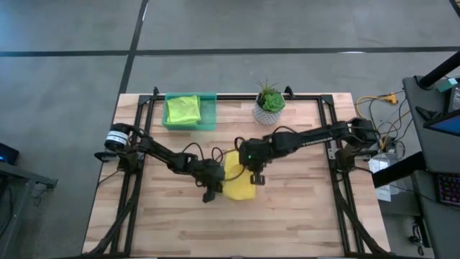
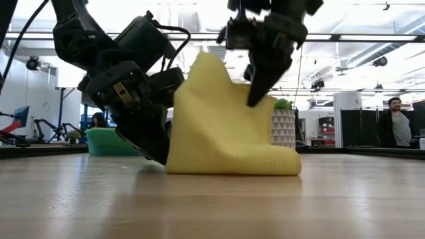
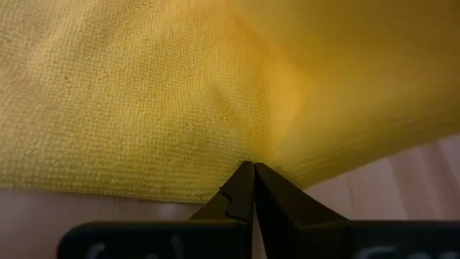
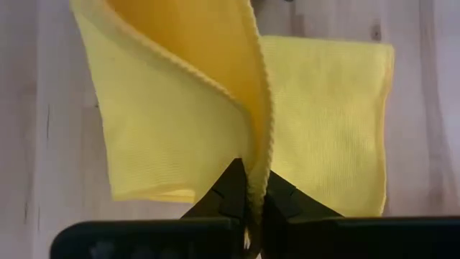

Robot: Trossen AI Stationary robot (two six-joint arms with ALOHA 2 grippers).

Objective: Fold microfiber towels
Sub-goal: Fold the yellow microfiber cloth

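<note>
A yellow microfiber towel lies mid-table, its lower part flat on the wood and one flap raised in a peak. My left gripper is shut at the towel's left edge, low by the table. My right gripper is shut on the raised flap from above. Lime green towels lie in the green tray at the far edge. My left gripper meets the towel's left edge, where the cloth puckers toward its shut fingertips. It comes slanting down from the table's left. That edge sits just above the wood. My right gripper pinches the hemmed edge of the raised flap between its two fingers, apparently a single layer. The fingers point steeply down from above. The flap stands up off the table, curved and slack, while the layer beneath stays flat on the wood.
A small potted plant stands at the far edge, right of the tray. Bare wooden tabletop spreads near and to both sides of the towel. A person stands in the room beyond the table.
</note>
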